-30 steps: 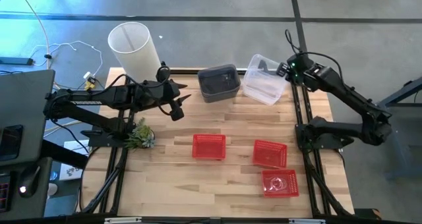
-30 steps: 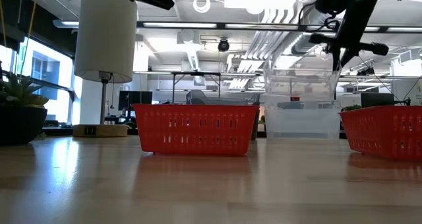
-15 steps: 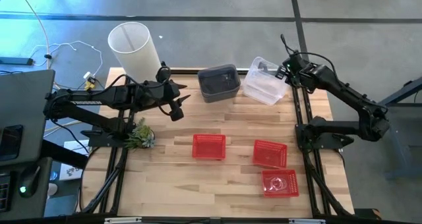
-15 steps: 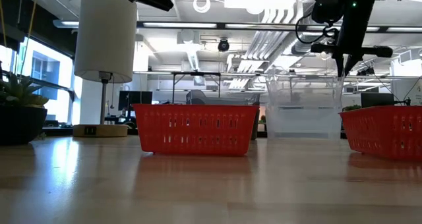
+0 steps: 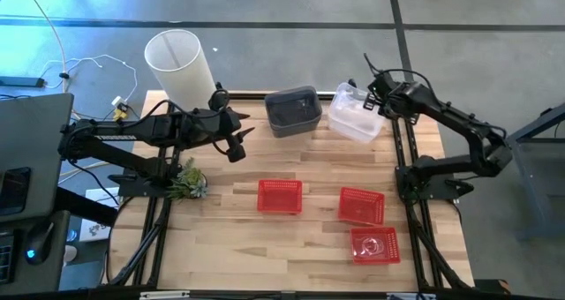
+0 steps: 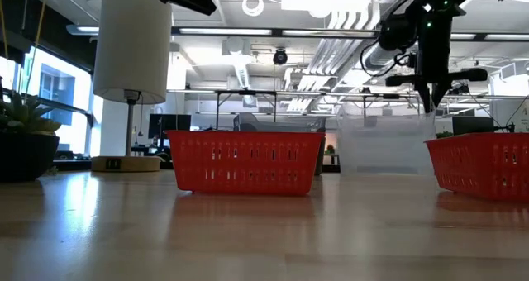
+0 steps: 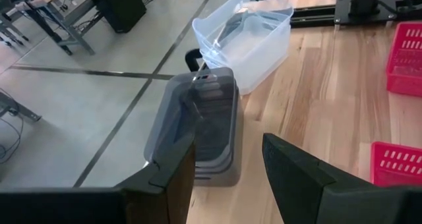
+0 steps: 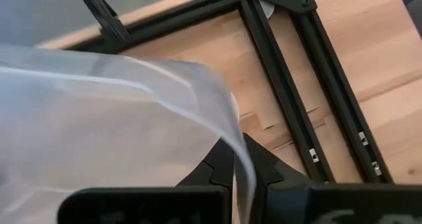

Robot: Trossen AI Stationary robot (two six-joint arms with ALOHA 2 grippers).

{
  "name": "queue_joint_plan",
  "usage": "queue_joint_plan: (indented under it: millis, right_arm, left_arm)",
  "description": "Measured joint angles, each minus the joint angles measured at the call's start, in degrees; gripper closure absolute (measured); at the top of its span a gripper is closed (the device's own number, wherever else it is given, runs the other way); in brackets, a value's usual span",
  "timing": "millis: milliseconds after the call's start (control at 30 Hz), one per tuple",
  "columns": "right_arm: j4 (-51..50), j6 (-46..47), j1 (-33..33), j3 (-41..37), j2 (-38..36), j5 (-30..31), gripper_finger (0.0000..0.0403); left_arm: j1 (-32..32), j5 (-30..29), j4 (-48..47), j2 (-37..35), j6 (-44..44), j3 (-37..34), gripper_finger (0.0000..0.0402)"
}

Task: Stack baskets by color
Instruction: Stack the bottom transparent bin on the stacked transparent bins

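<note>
A clear basket (image 5: 356, 115) is at the table's far right, nested in another clear one (image 7: 217, 56), with my right gripper (image 5: 367, 92) shut on it. To its left stand nested dark grey baskets (image 5: 293, 110). Three red baskets (image 5: 280, 196), (image 5: 362, 206), (image 5: 375, 244) sit nearer the front; the last one holds something clear. My left gripper (image 5: 237, 147) hangs open above the table, left of the grey baskets, touching nothing. My right gripper pinches the upper clear basket's thin wall at its rim (image 8: 231, 141), near the far right corner, with one finger on either side of the wall. The fingers come from above, slanting down. The basket sits inside the clear one below it, which stands on the table.
A tall white lamp (image 5: 181, 63) stands at the far left corner and a small green plant (image 5: 187, 182) at the left edge. Black frame rails (image 5: 402, 150) run along the table's right side. Bare wood lies in the middle and at the near left.
My right gripper has gone down, tipping more steeply downward, still shut on the clear basket. The basket, held high and tilted before, has sunk into the clear one beneath it.
</note>
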Motion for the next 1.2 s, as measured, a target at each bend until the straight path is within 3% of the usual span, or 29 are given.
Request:
queue_joint_plan:
  millis: [567, 1033, 1200]
  right_arm:
    - [0.04, -5.92, 0.02, 0.14, 3.83, 3.88, 0.0396]
    - [0.01, -8.09, 0.21, -0.09, 3.98, 5.41, 0.0303]
    - [-0.17, -9.17, 0.54, -0.09, 3.96, 5.14, 0.029]
  left_arm:
    - [0.0, -0.04, -2.15, 0.0, -1.31, 0.0, 0.0239]
    - [-0.02, -0.02, -2.52, 0.0, -1.31, 0.0, 0.0239]
    - [-0.02, -0.02, -2.51, 0.0, -1.31, 0.0, 0.0239]
